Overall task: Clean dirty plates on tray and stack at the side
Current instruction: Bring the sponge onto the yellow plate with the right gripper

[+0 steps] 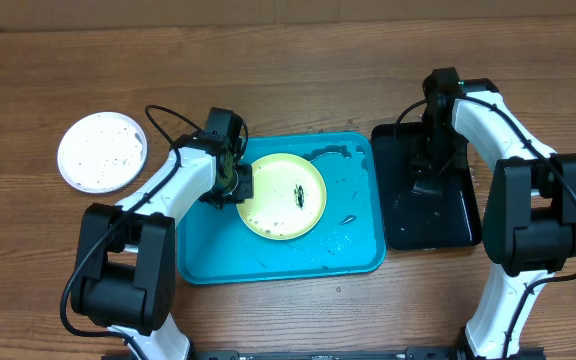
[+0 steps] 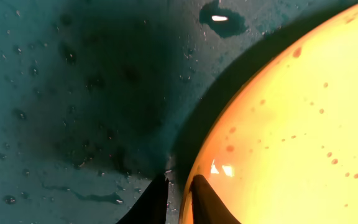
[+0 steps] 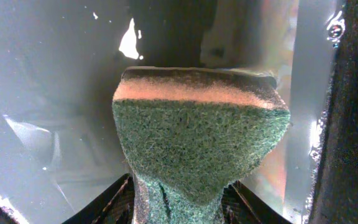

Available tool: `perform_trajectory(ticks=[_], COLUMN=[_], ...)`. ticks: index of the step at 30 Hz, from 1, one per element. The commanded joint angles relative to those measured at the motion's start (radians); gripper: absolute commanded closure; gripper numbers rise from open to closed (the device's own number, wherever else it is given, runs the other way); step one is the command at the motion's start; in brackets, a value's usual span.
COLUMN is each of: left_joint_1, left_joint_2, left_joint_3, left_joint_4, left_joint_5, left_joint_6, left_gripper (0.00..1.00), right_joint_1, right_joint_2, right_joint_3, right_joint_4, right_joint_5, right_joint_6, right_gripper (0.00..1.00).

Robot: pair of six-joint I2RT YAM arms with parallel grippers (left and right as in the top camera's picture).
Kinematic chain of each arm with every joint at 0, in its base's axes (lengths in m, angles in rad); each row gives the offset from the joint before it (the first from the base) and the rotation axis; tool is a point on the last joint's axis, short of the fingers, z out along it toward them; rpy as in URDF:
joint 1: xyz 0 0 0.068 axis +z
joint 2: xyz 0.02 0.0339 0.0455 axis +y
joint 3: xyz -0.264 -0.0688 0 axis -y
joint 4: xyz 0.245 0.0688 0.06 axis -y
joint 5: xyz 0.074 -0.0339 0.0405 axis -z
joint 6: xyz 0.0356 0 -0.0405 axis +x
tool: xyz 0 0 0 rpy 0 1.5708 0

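Observation:
A pale yellow plate [image 1: 273, 205] with a dark smear lies in the turquoise tray [image 1: 208, 250]. My left gripper [image 1: 240, 184] is at its left rim. In the left wrist view the fingers [image 2: 180, 198] are close together astride the rim of the speckled yellow plate [image 2: 291, 124], over the wet tray [image 2: 73, 93]. A white plate [image 1: 101, 152] with dark specks lies on the table at the left. No mint-green plate shows. My right gripper [image 1: 430, 172] is over the black tray and is shut [image 3: 179, 202] on a green sponge [image 3: 201, 137].
The glossy black tray [image 1: 458, 215] stands right of the turquoise tray, touching it; its wet floor [image 3: 55, 74] lies under the sponge. Water drops and dark bits lie on the turquoise tray's right half [image 1: 348, 220]. Wood table all round.

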Motion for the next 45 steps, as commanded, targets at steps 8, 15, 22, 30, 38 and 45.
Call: perform_trajectory(ticks=[8, 15, 22, 30, 38, 45], left_joint_1=[-0.006, -0.006, -0.006, -0.006, -0.005, -0.005], left_joint_2=[-0.010, -0.010, -0.010, -0.010, -0.010, -0.010], left_joint_3=[0.028, 0.028, 0.028, 0.028, 0.028, 0.028], left_joint_4=[-0.001, -0.001, -0.002, 0.000, 0.006, 0.006], left_joint_5=[-0.019, -0.009, -0.005, -0.006, 0.000, 0.003], left_joint_6=[0.019, 0.019, 0.019, 0.019, 0.007, 0.007], left_gripper=[0.93, 0.96, 0.96, 0.94, 0.83, 0.84], right_joint_1=[-0.005, -0.005, -0.005, -0.005, -0.005, -0.005], right_joint_2=[-0.018, -0.018, -0.018, -0.026, -0.113, -0.171], right_joint_3=[0.005, 0.005, -0.017, 0.003, 0.087, 0.087], right_joint_4=[0.004, 0.008, -0.005, -0.032, -0.132, -0.187], right_joint_5=[-0.008, -0.008, -0.008, -0.007, 0.053, 0.052], right_joint_6=[0.004, 0.004, 0.004, -0.004, -0.003, -0.003], right_gripper=[0.53, 0.81, 0.82, 0.96, 0.96, 0.96])
